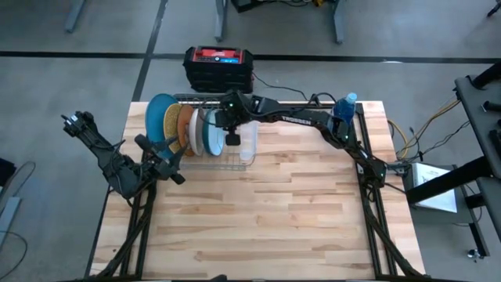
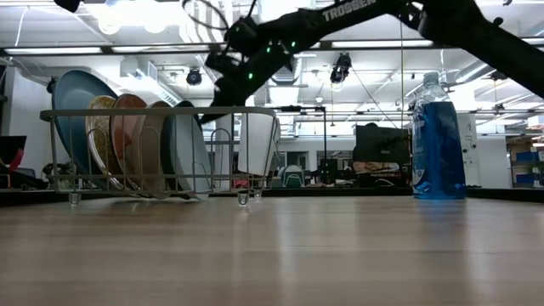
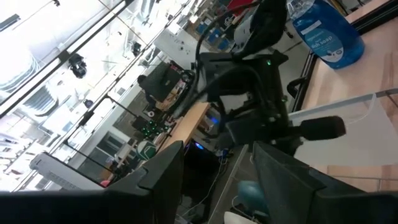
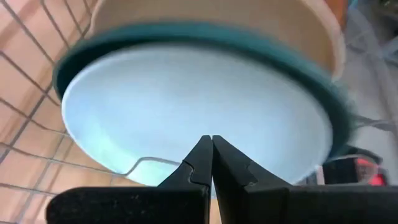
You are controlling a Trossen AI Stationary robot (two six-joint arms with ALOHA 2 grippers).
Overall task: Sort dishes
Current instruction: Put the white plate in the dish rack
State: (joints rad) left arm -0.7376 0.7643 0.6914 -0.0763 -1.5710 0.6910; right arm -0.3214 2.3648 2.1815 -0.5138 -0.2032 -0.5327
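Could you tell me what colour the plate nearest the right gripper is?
Pale blue, best seen in the right wrist view.

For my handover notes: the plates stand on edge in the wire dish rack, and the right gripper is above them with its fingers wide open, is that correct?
Not quite: the right gripper is shut, fingertips pressed together, as the right wrist view shows. The plates do stand on edge in the wire dish rack, with the gripper above them.

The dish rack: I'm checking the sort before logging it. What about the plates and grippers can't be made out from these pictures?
- High view: the plates stand edge-on in the rack, faces seen only as narrow ovals; the right arm covers the nearest ones.
- Low view: plates overlap; the dark teal-green plate shows only as a sliver.
- Right wrist view: the shut right gripper covers part of the small pale blue plate.
- Left wrist view: the left gripper sees only parts of two plates.
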